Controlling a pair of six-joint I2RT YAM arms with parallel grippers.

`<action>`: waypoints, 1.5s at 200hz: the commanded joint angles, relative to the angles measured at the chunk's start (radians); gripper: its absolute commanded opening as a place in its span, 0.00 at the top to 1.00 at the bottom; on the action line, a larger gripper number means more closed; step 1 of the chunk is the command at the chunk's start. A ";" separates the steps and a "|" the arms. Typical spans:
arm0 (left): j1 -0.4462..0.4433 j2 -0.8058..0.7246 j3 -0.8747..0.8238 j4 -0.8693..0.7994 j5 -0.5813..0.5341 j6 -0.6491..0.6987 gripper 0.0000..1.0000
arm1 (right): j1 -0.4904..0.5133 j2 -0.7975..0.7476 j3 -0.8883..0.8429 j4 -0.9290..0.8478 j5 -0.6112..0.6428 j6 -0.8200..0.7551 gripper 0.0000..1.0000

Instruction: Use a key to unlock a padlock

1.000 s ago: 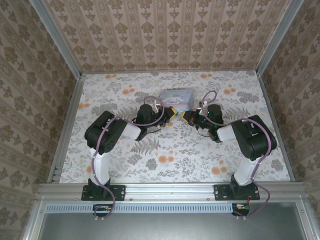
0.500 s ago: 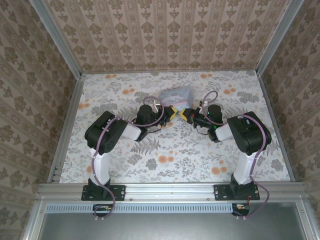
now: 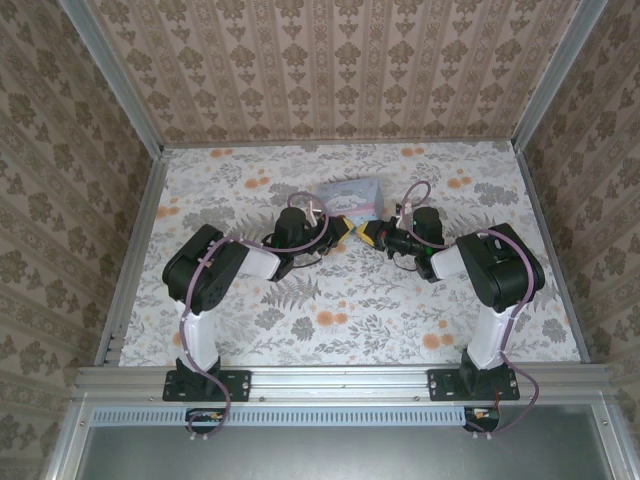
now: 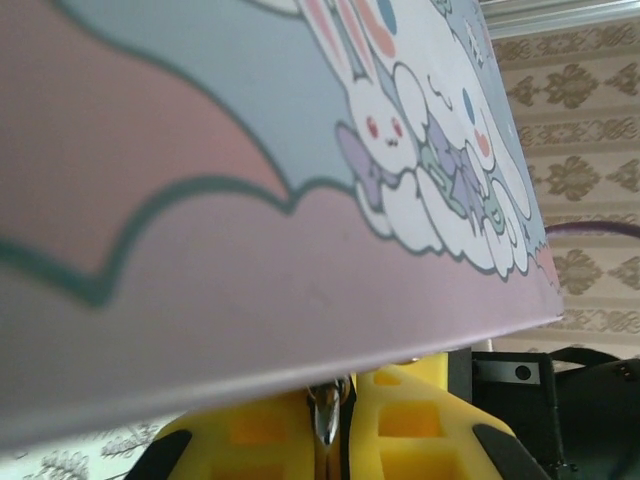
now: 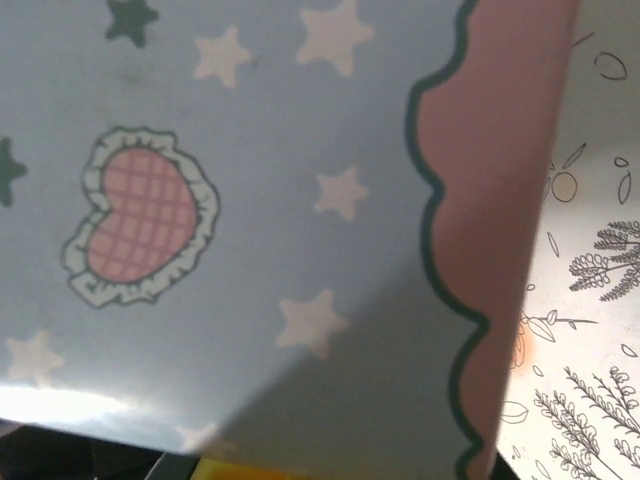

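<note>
My left gripper [image 3: 343,229] is raised above the floor, its yellow tips against the near side of the pale blue cartoon tin [image 3: 352,194]. In the left wrist view its yellow fingers [image 4: 410,425] are pressed together on a thin metal blade, the key [image 4: 327,412], which points up at the tin's underside [image 4: 250,200]. My right gripper [image 3: 369,235] faces the left one from the right, close to the tin's near corner. In the right wrist view the tin's starred face [image 5: 250,200] hides its jaws, apart from a yellow sliver at the bottom edge. The padlock is hidden.
The floor [image 3: 330,310] has a flower and fern print with orange blotches. Patterned walls and metal rails [image 3: 130,250] close the cell on three sides. Both arms' elbows rest low, left and right of the middle.
My right gripper has crept a little left, closer to the left gripper and the tin. The left arm's elbow has shifted slightly left. The tin has turned a touch.
</note>
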 commanded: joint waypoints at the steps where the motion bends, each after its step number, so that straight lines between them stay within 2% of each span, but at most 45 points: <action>1: -0.042 -0.050 0.010 -0.113 0.160 0.126 1.00 | 0.003 0.012 0.036 0.078 0.063 -0.014 0.84; 34: -0.036 -0.045 0.039 -0.194 0.161 0.173 1.00 | 0.002 0.003 0.002 0.078 0.070 -0.027 0.58; 40: -0.033 -0.043 0.042 -0.203 0.132 0.179 1.00 | 0.002 0.000 -0.006 0.080 0.071 -0.030 0.56; 88: -0.020 -0.041 0.059 -0.279 0.107 0.225 1.00 | -0.001 -0.054 -0.075 0.028 0.059 -0.091 0.33; 108: -0.011 -0.046 0.068 -0.315 0.097 0.251 1.00 | -0.005 -0.102 -0.111 -0.030 0.056 -0.137 0.28; 145: -0.003 -0.049 0.071 -0.348 0.098 0.272 1.00 | -0.011 -0.236 -0.159 -0.220 0.088 -0.262 0.27; 177: -0.003 -0.062 0.076 -0.381 0.103 0.280 1.00 | 0.000 -0.358 -0.135 -0.479 0.155 -0.451 0.33; 204: -0.003 -0.070 0.085 -0.421 0.109 0.284 1.00 | 0.070 -0.437 -0.081 -0.706 0.279 -0.674 0.41; 223: -0.003 -0.070 0.092 -0.440 0.117 0.285 1.00 | 0.139 -0.468 -0.064 -0.794 0.381 -0.805 0.41; 254: -0.003 -0.064 0.106 -0.463 0.132 0.277 1.00 | 0.241 -0.466 -0.065 -0.842 0.532 -0.959 0.44; 300: -0.004 -0.063 0.119 -0.475 0.147 0.259 1.00 | 0.323 -0.404 -0.068 -0.807 0.693 -1.083 0.44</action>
